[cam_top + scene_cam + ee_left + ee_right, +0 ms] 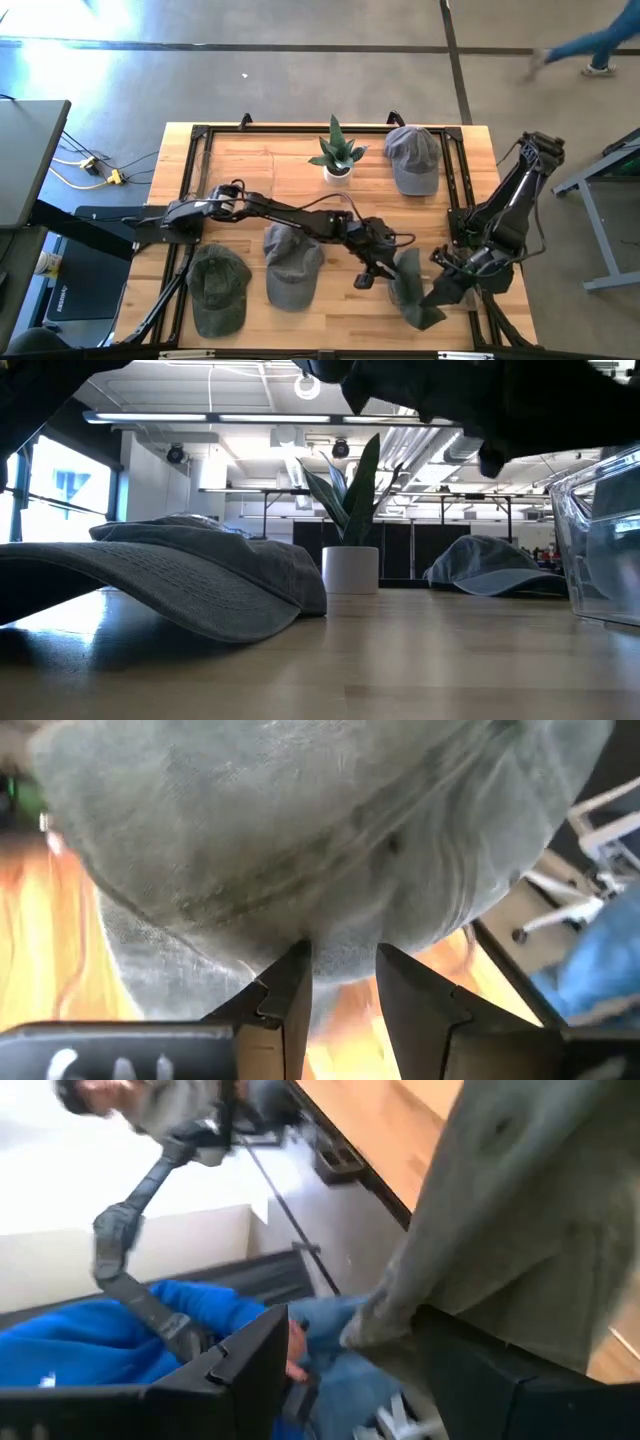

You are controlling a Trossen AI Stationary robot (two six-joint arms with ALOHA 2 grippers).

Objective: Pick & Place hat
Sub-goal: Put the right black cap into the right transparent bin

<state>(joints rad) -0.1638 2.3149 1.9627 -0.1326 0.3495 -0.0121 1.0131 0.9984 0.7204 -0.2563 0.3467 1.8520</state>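
We've got the hat [410, 290] lifted at the near right of the table [300, 160], hanging between both grippers. In the left wrist view the grey fabric [320, 840] fills nearly everything, and its edge hangs beyond the two parted fingers [285, 1000], so the left gripper [372, 272] is part open. That left arm reaches across from the left side of the table to get there.

On the far side of the hat, the right gripper [450, 290] sits over the near right of the table top. In the right wrist view the hat [530, 1220] drapes over one finger [480, 1380], and the jaws stand fairly wide; whether they actually grip the cloth, we cannot tell.

Around it, two more caps lie flat on the near left: one [218, 288] by the left edge, another [292, 265] just beside it toward the middle. A fourth cap [412, 158] rests at the far right, and a plant [337, 152] in a white pot stands at the far middle. A person [590, 45] shows on the floor beyond the far right corner.
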